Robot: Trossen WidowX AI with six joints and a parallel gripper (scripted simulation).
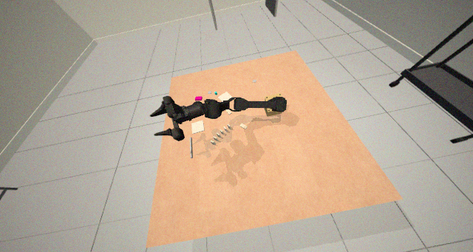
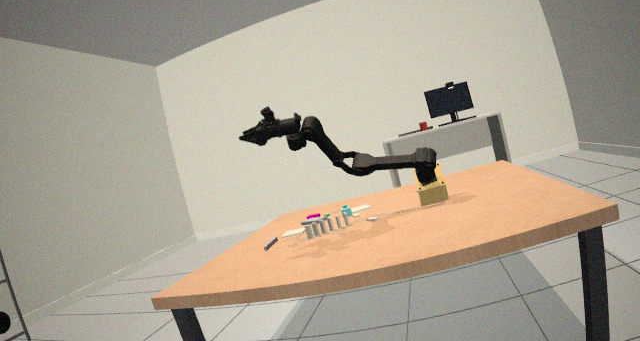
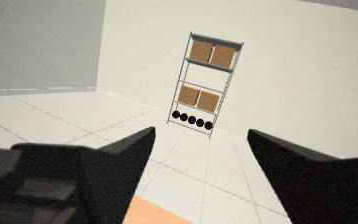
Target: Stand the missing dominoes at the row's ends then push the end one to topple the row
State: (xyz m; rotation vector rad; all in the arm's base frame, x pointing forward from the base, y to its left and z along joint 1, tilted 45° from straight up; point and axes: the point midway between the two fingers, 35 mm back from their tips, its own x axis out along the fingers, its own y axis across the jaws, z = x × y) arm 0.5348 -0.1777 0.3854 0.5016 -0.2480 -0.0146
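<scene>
A slanting row of several pale dominoes stands upright on the table. A pale domino lies flat beyond the row's end nearer the arm's base. Another small pale piece, probably a domino, lies partly beside the arm in the top view. My gripper is open and empty, raised high above the table and pointing away from the base. The wrist view shows no dominoes.
White squares lie near the row. A dark bar lies past its far end. A magenta block and a small teal object are behind the row.
</scene>
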